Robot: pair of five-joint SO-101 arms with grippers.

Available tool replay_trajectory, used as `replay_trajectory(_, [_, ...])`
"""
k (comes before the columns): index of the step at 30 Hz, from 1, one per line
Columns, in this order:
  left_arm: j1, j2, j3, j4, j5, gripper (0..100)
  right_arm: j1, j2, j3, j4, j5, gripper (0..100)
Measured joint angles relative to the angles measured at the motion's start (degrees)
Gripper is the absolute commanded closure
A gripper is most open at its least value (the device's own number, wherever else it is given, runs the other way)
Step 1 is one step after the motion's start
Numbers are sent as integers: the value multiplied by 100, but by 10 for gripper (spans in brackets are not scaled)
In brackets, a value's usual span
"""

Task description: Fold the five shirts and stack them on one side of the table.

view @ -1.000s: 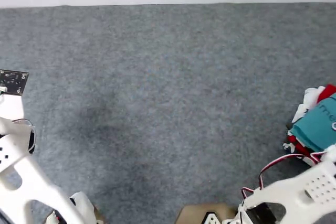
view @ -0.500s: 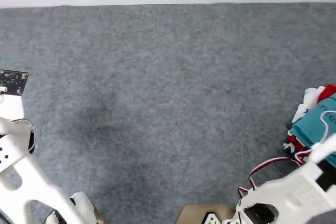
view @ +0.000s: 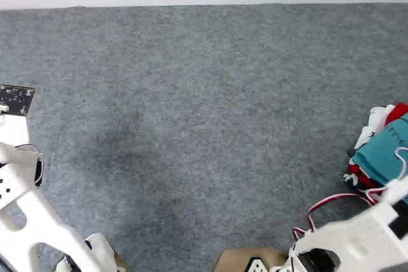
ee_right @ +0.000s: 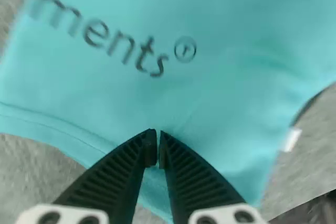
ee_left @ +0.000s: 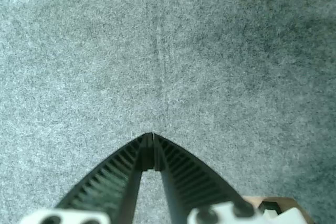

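Shirt, teal, directly under right gripper, perhaps touching

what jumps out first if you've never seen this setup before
The teal shirt is the one splash of colour, lying on top of red and white cloth at the right edge of the grey table. The right gripper sits just over the teal shirt with its jaws together. The left gripper, also shut, hangs over the grey surface.
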Motion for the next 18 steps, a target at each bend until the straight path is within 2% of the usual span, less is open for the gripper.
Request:
replay_trajectory(8, [0, 0, 0, 0, 0, 993, -79, 35, -273, 53, -9, 990])
replay_trajectory(14, [0, 0, 0, 0, 0, 993, -870, -800, -580, 149, -9, 990])
replay_trajectory(18, [0, 0, 0, 0, 0, 993, -1530, -897, -79, 132, -132, 990])
